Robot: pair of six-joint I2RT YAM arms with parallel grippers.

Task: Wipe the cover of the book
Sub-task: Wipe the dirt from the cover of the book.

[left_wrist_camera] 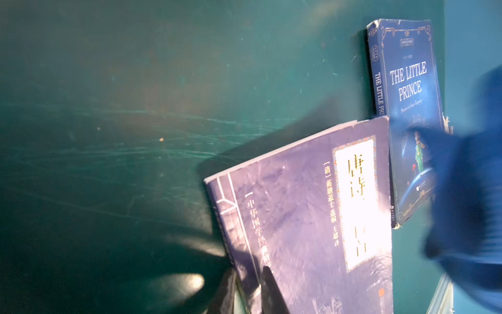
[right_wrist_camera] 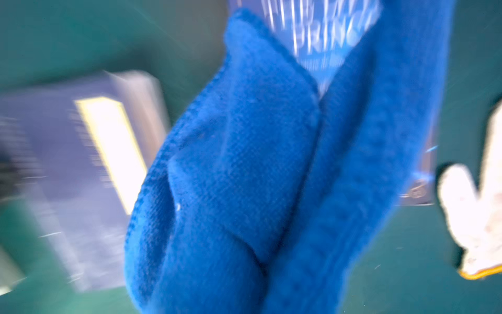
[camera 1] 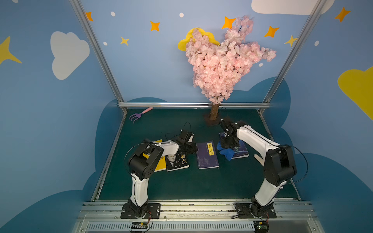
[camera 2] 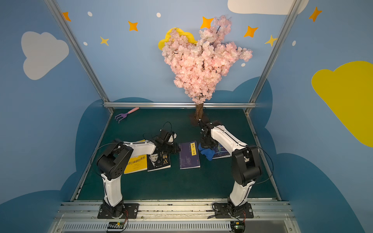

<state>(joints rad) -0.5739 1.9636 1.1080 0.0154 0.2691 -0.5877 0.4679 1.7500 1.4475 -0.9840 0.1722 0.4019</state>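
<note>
Blue cloth, soft and limp, hung bunched from the right gripper, its jaws pinched fully on a fold. The cloth draped onto the Little Prince paperback, on the side facing the purple book. The left gripper was nipped narrowly on the purple book's edge. Both lay mid-mat. We judged the paperbacks light, glossy-covered and apt to slide, so best pinned at an edge. Which cover was meant, we could not tell.
</note>
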